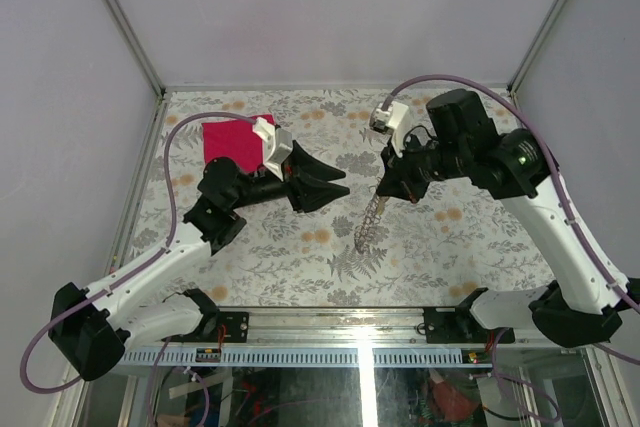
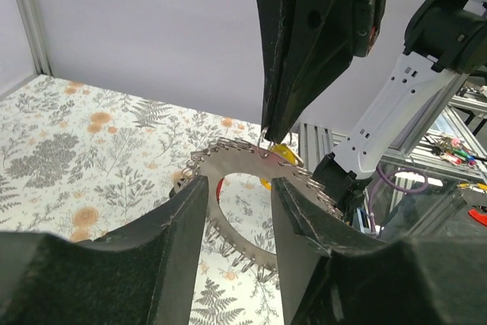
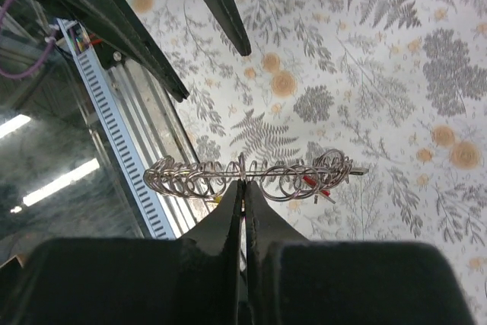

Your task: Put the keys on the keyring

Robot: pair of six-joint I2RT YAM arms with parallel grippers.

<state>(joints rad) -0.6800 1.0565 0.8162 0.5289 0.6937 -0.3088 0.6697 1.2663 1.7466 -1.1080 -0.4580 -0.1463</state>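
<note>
The keyring point(image 1: 369, 220) is a flat silvery metal loop fringed with several small wire rings, and it hangs above the table. My right gripper point(image 3: 243, 183) is shut on its top edge. In the right wrist view the keyring point(image 3: 251, 171) shows edge-on, with a red-headed key point(image 3: 308, 180) dangling among the small rings. In the left wrist view the keyring point(image 2: 242, 159) faces me, a yellow key head point(image 2: 283, 154) behind it. My left gripper point(image 2: 238, 182) is open, its fingertips point(image 2: 196, 188) just short of the loop, nothing between them. In the top view, the left gripper point(image 1: 340, 186) points right at it.
A pink-red cloth point(image 1: 232, 140) lies at the back left of the flower-printed table point(image 1: 300, 247), behind the left arm. The metal rail point(image 1: 330, 322) along the near edge runs below the hanging keyring. White walls close in the sides and back.
</note>
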